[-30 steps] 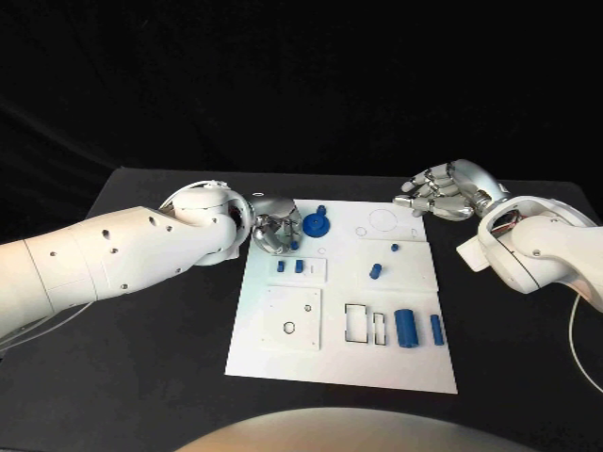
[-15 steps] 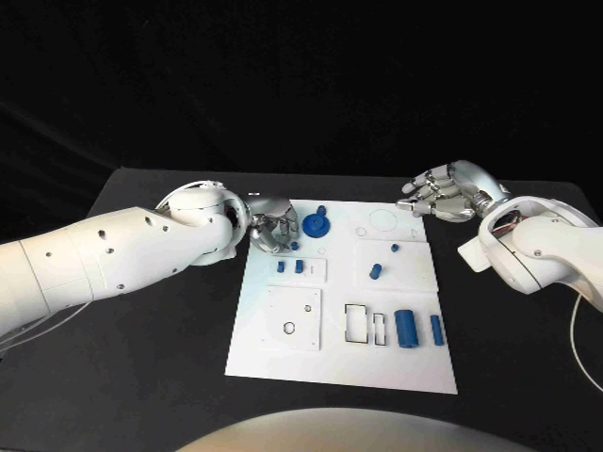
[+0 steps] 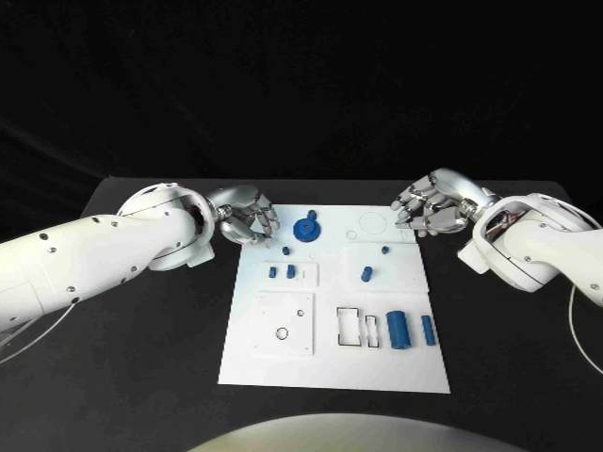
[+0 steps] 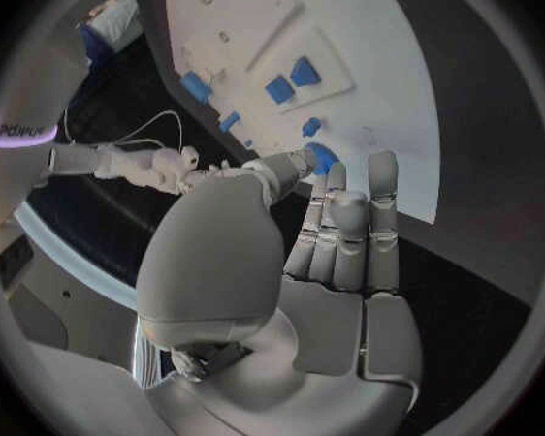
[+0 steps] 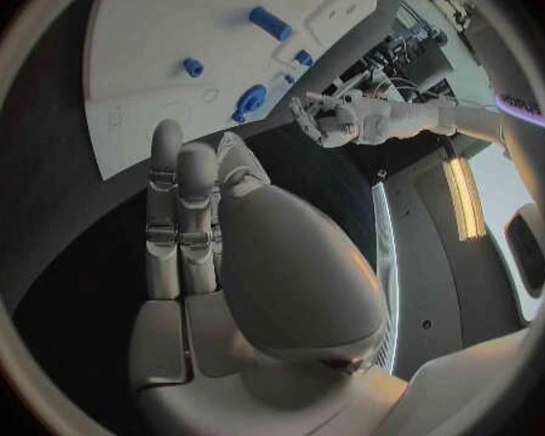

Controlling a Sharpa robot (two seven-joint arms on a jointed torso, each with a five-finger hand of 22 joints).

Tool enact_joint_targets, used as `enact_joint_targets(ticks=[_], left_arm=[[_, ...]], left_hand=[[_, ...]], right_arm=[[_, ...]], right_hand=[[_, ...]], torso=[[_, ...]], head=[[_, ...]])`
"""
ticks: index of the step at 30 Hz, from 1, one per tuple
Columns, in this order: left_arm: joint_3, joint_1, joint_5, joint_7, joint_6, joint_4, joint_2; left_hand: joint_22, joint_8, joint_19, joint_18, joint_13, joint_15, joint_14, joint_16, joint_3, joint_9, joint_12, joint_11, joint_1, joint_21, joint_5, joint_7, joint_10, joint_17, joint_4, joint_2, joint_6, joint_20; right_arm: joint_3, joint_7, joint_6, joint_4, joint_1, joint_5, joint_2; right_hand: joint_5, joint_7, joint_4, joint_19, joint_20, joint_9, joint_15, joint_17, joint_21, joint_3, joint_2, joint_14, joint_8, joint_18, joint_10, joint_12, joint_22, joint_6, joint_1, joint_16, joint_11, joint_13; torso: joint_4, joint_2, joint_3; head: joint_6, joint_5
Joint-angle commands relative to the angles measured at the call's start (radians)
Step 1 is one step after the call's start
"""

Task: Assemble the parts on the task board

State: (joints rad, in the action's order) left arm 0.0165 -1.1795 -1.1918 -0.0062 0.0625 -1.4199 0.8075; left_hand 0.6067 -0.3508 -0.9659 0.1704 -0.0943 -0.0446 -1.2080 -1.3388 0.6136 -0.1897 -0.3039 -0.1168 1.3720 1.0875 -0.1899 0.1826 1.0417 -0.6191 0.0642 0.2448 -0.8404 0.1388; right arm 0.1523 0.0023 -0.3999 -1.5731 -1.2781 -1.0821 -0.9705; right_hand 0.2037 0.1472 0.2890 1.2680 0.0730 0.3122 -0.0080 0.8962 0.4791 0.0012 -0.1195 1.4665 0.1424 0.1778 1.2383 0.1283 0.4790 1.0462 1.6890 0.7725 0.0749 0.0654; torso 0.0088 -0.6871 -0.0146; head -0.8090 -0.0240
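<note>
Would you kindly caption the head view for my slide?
Both hands, left hand and right hand, flank the task board holding nothing.

No text, label or number can be read on anything here.

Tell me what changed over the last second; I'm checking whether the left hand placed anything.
The left hand drew back from the round blue part toward the task board's left edge, fingers holding nothing. The camera shifted slightly too. The right hand stayed hovering beside the board's far right corner, and the blue parts kept their places.
</note>
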Motion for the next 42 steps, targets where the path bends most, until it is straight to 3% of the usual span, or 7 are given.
enact_joint_targets(ticks=[1,4,5,10,20,30,42], left_arm=[[0.004,-0.001,0.472,0.170,0.096,-0.011,0.021],[0.005,-0.001,0.685,0.246,0.107,-0.018,0.039],[0.006,-0.001,0.753,0.271,0.104,-0.022,0.046],[0.006,0.000,0.927,0.343,0.072,-0.043,0.070],[0.003,0.000,1.017,0.382,0.049,-0.072,0.090],[0.003,0.001,1.030,0.386,0.050,-0.074,0.098],[0.003,0.000,1.031,0.378,0.047,-0.076,0.101]], left_hand=[[-0.021,-0.001,0.036,0.014,0.000,-0.009,0.112,0.089,-0.012,0.001,0.011,-0.014,-0.016,-0.041,0.002,0.015,-0.023,0.171,0.013,-0.002,-0.011,0.009],[-0.048,0.000,0.066,0.015,-0.001,-0.014,0.163,0.145,-0.023,0.003,0.008,-0.017,-0.017,-0.087,0.001,0.019,-0.032,0.201,0.014,-0.010,-0.013,0.015],[-0.062,0.001,0.077,0.015,-0.003,-0.015,0.183,0.173,-0.027,0.004,0.005,-0.019,-0.014,-0.110,0.000,0.020,-0.033,0.216,0.013,-0.015,-0.012,0.016],[-0.074,-0.001,0.068,0.016,-0.012,-0.009,0.178,0.189,-0.031,0.005,-0.018,-0.012,0.001,-0.125,-0.001,0.016,-0.008,0.230,0.003,-0.037,-0.019,0.012],[-0.076,-0.003,0.065,0.016,-0.014,-0.007,0.177,0.193,-0.033,0.004,-0.023,-0.010,0.005,-0.127,-0.001,0.015,-0.004,0.233,-0.001,-0.042,-0.024,0.010],[-0.077,-0.003,0.064,0.016,-0.015,-0.007,0.177,0.196,-0.035,0.004,-0.024,-0.011,0.008,-0.128,-0.001,0.016,-0.005,0.235,-0.004,-0.042,-0.023,0.009],[-0.079,0.000,0.062,0.015,-0.015,-0.007,0.177,0.201,-0.037,0.006,-0.025,-0.012,0.011,-0.129,-0.001,0.019,-0.010,0.239,-0.009,-0.043,-0.019,0.008]], right_arm=[[0.000,-0.036,0.125,0.000,0.001,-0.255,0.001],[0.000,-0.066,0.152,-0.001,0.002,-0.346,0.003],[0.000,-0.077,0.156,-0.002,0.003,-0.377,0.004],[0.000,-0.118,0.151,-0.009,0.011,-0.480,0.013],[0.002,-0.161,0.146,0.000,0.038,-0.565,0.048],[0.003,-0.169,0.142,0.008,0.061,-0.582,0.075],[0.003,-0.174,0.156,0.021,0.074,-0.583,0.097]], right_hand=[[-0.001,0.001,0.002,-0.003,0.002,-0.001,-0.004,0.163,0.056,0.031,-0.017,0.056,-0.010,-0.005,0.005,-0.028,0.051,0.013,-0.036,0.228,-0.003,0.002],[-0.006,0.001,0.001,-0.006,0.008,0.000,0.000,0.261,0.101,0.055,-0.038,0.060,-0.016,-0.003,-0.005,-0.048,0.094,0.017,-0.060,0.363,0.002,0.003],[-0.009,0.001,0.000,0.006,0.010,0.001,0.001,0.298,0.157,0.067,-0.048,0.062,-0.019,-0.009,-0.008,-0.053,0.149,0.017,-0.067,0.413,0.003,0.003],[-0.013,0.003,0.000,0.020,0.018,0.004,0.004,0.379,0.283,0.114,-0.068,0.064,-0.027,-0.023,-0.012,-0.059,0.279,0.019,-0.090,0.524,0.007,0.004],[-0.006,0.004,0.000,0.033,0.023,0.010,0.007,0.432,0.385,0.181,-0.085,0.069,-0.033,-0.033,-0.009,-0.059,0.384,0.023,-0.108,0.598,0.007,0.004],[0.010,0.000,-0.003,0.030,0.023,0.018,0.005,0.448,0.427,0.249,-0.100,0.068,-0.032,-0.036,0.004,-0.056,0.431,0.035,-0.117,0.626,0.004,0.005],[0.010,-0.009,-0.014,0.022,0.017,0.038,-0.003,0.449,0.464,0.386,-0.111,0.066,-0.020,-0.039,0.033,-0.054,0.477,0.058,-0.123,0.645,-0.006,0.008]], torso=[[-0.0007,0.002,-0.0015],[-0.0017,0.001,-0.0005],[-0.0021,0.001,-0.0001],[-0.0013,0.001,-0.0002],[0.0025,0.000,0.0024],[-0.0004,-0.003,0.0001],[-0.0002,-0.002,-0.0002]], head=[[0.004,0.016],[0.008,0.023],[0.009,0.023],[0.012,0.029],[0.014,0.033],[0.010,0.029],[0.003,0.028]])
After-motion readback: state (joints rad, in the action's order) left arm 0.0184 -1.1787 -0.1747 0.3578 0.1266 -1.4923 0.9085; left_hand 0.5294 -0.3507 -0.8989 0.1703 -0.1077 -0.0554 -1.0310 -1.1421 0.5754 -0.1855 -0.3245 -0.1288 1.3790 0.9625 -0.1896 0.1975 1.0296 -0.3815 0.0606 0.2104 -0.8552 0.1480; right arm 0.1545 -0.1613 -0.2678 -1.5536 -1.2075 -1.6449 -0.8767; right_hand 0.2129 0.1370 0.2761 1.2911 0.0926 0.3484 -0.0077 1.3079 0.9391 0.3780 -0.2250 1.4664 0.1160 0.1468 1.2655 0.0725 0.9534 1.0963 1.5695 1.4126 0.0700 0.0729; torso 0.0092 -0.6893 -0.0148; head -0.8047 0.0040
